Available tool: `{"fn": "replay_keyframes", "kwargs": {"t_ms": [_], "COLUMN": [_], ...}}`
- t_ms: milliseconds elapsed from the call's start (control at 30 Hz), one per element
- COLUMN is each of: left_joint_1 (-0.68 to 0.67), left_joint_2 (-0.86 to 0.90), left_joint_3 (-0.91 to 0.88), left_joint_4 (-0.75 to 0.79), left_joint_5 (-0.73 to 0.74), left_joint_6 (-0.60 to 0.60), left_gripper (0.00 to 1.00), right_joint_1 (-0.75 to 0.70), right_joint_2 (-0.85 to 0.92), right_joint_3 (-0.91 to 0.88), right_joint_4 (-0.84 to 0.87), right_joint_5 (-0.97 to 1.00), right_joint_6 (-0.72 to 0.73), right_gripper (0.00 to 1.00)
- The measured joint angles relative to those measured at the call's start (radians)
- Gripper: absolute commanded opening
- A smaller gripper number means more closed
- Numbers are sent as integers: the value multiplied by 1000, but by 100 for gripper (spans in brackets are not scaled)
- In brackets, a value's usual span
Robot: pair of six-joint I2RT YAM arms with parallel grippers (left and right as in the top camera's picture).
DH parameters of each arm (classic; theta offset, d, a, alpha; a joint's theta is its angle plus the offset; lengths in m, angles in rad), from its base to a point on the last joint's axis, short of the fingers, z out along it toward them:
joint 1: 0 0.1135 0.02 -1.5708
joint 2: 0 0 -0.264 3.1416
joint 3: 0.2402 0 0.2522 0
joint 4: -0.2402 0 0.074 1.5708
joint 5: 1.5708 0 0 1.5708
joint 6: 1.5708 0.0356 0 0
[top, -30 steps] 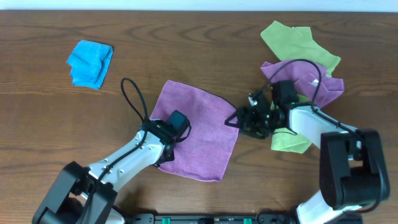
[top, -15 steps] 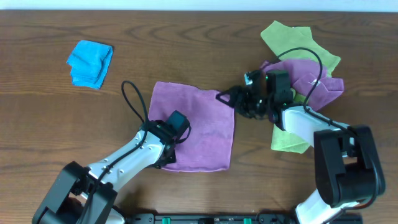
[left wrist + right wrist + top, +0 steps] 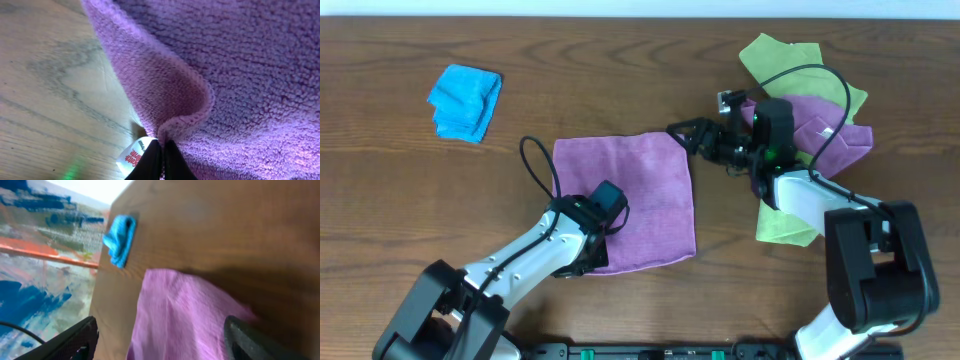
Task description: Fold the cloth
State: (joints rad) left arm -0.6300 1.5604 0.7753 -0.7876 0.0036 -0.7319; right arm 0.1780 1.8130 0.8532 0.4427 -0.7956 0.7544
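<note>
Cloth [image 3: 630,195] edge in left claw [image 3: 161,149]; right claw [image 3: 160,335] wide near corner.

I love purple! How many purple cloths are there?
2: a flat purple cloth mid-table, a crumpled purple cloth among the green cloths at right. More may hide underneath.

The overhead view looks straight down on the whole desk [image 3: 380,200] from well above. The left wrist view sits hard against the purple cloth [image 3: 240,75], facing a raised fold of it — weave fills most of the frame. The right wrist view looks low and tilted across the desk toward the blue cloth [image 3: 120,240] — both cloths also show from overhead.
</note>
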Motion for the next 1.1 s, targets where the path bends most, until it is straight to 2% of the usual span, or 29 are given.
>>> {"fn": "replay_keyframes", "kwargs": {"t_ms": [133, 233, 300, 400, 567, 667, 1000, 1100], "left_joint_1": [-2, -2, -2, -2, -2, -2, -2, -2], "left_joint_2": [0, 0, 0, 0, 0, 0, 0, 0], "left_joint_3": [0, 0, 0, 0, 0, 0, 0, 0], "left_joint_4": [-13, -16, -14, -3, 11, 20, 30, 30], "left_joint_5": [16, 20, 20, 19, 20, 20, 19, 19], "left_joint_6": [-3, -5, -5, -5, -5, -5, -5, -7], "left_gripper": [6, 6, 6, 6, 6, 6, 6, 6], "right_joint_1": [-18, -38, -51, -59, -58, -58, -48, -50], "right_joint_2": [0, 0, 0, 0, -8, -14, -47, -97], "right_joint_3": [2, 9, 24, 59, 118, 137, 348, 408], "right_joint_4": [73, 77, 77, 50, -222, -379, -1092, -1257], "right_joint_5": [21, 14, -33, -131, -254, -246, 81, 190], "right_joint_6": [0, -1, 3, 4, -29, -81, -368, -447], "right_gripper": [80, 71, 65, 64, 63, 64, 64, 63]}}
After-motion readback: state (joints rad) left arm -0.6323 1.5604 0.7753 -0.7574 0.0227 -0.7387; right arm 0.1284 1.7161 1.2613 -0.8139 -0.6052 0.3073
